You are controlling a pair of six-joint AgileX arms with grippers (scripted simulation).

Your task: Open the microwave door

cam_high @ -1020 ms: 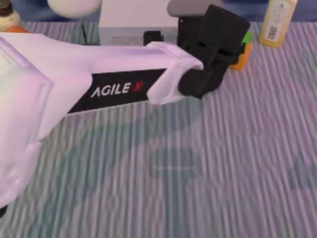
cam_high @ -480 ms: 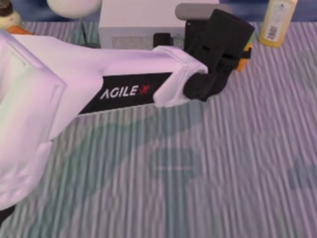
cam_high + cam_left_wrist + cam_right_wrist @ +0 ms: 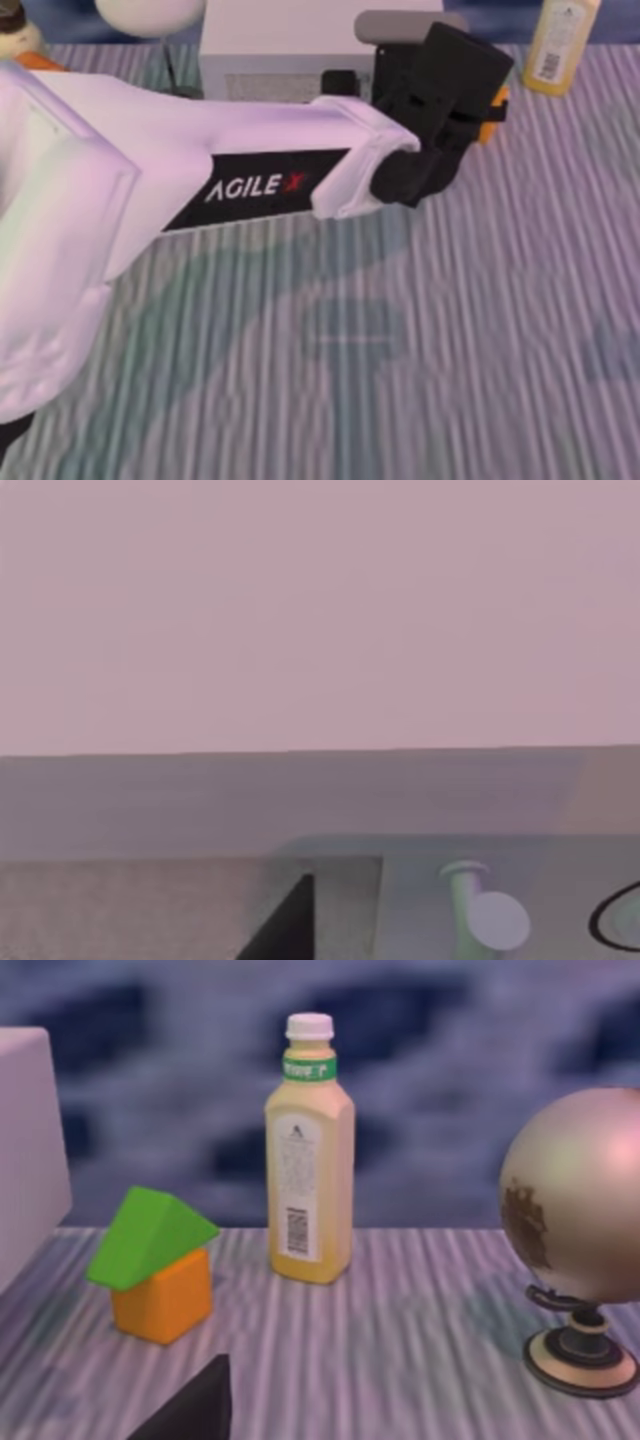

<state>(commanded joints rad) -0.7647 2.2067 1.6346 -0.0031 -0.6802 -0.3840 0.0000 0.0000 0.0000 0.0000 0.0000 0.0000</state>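
Top view: our left gripper (image 3: 345,82), fingers hidden so we cannot tell its opening, sits at the pale grey-white boxy microwave (image 3: 270,35) at 12 o'clock, against its flat mesh-windowed door (image 3: 270,85); a shallow hook could slip off.
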